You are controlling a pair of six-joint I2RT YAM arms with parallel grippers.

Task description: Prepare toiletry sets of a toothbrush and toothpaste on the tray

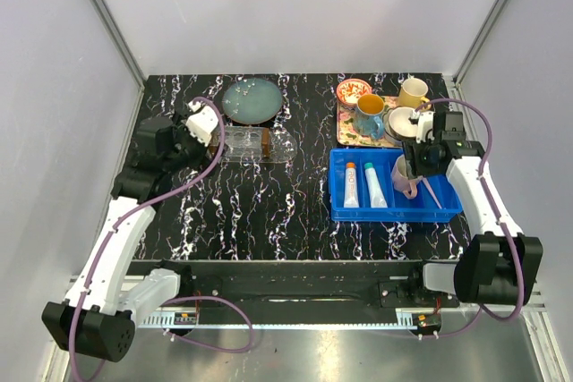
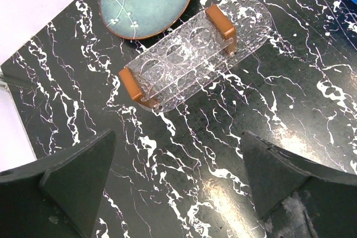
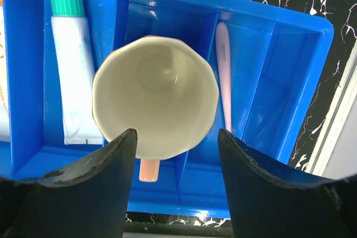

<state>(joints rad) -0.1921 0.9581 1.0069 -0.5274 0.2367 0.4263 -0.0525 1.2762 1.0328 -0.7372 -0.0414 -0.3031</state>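
Observation:
The clear tray [image 1: 279, 146] with its brown-ended holed rack lies at the back left; in the left wrist view [image 2: 251, 20] it holds nothing. My left gripper [image 1: 195, 117] [image 2: 177, 137] is open and empty, just left of the tray. The pale-pink toothbrush [image 1: 431, 191] [image 3: 224, 76] lies in the blue bin [image 1: 394, 214] [image 3: 309, 76], right of a pink mug [image 1: 407, 178] [image 3: 155, 96]. The orange-capped toothpaste [image 1: 351, 183] and the teal-capped toothpaste [image 1: 374, 182] [image 3: 72, 82] lie in the bin's left compartments. My right gripper [image 1: 414, 165] [image 3: 175, 135] is open above the mug, its jaws either side of the right rim.
A teal plate [image 1: 252, 100] [image 2: 146, 1] sits behind the clear tray. A patterned square tray [image 1: 345, 130] at the back right carries a small bowl [image 1: 354, 91], a blue mug [image 1: 370, 106] and a yellow mug [image 1: 412, 93]. Walls close in left, right and behind.

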